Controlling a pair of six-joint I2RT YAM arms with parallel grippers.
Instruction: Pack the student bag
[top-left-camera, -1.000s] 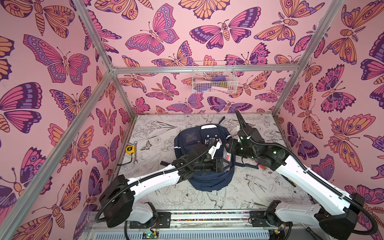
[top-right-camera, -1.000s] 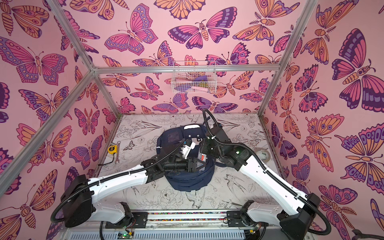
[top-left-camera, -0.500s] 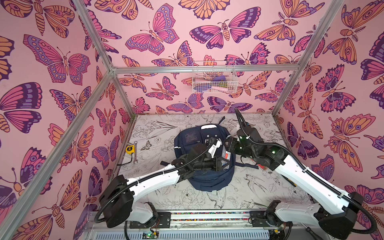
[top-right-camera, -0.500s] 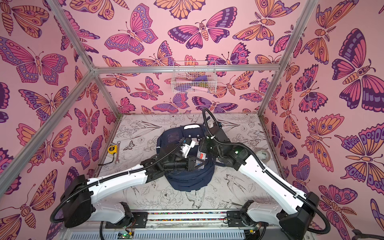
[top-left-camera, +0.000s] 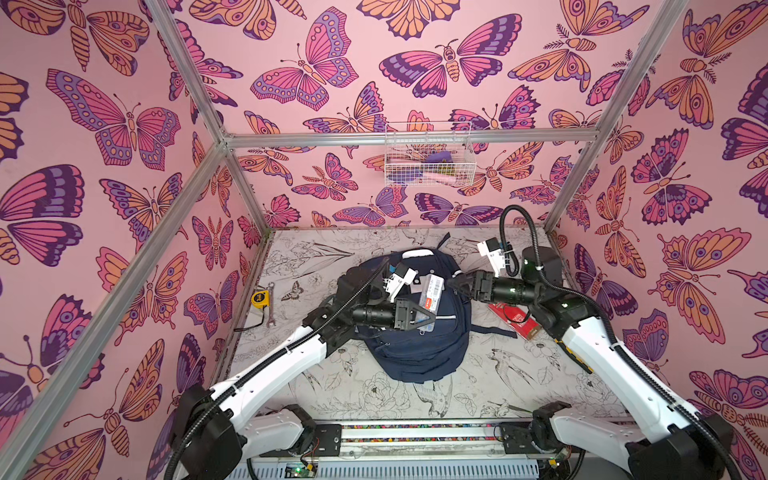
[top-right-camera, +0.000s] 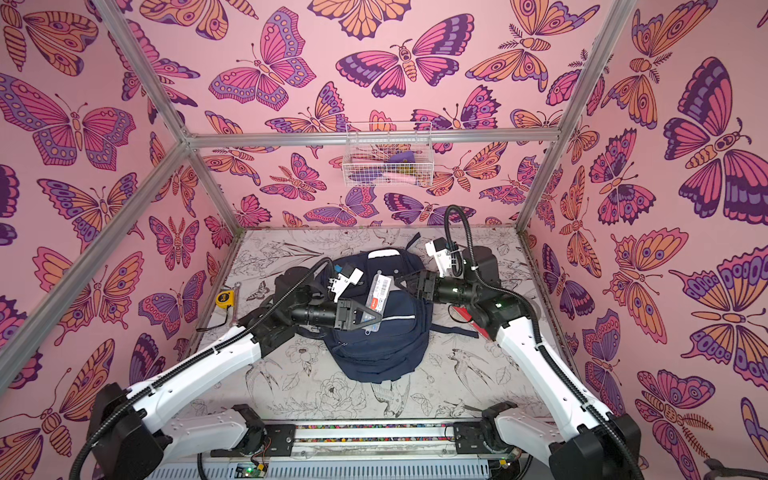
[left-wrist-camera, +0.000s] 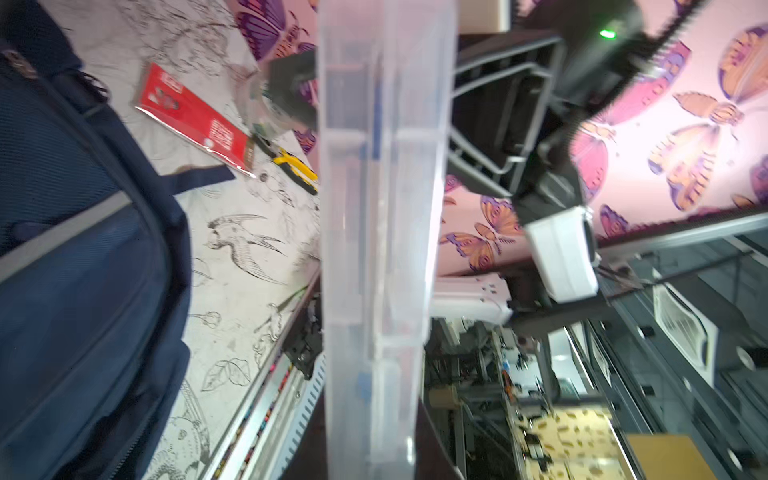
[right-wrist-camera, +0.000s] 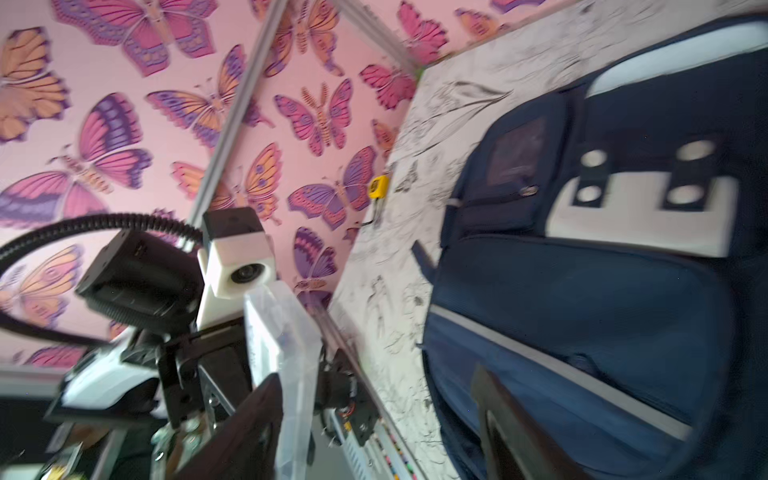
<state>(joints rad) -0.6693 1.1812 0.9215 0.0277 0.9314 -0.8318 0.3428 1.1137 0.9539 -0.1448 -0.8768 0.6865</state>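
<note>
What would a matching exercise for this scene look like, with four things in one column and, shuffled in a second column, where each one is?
Things
1. student bag
2. clear plastic case
3. red packet
4. yellow tape measure

Places
A. near the left edge of the table
B. held in the left gripper, above the bag
C. middle of the table
D. flat on the table, right of the bag

Pairs: 1-C, 2-B, 3-D, 4-A
</note>
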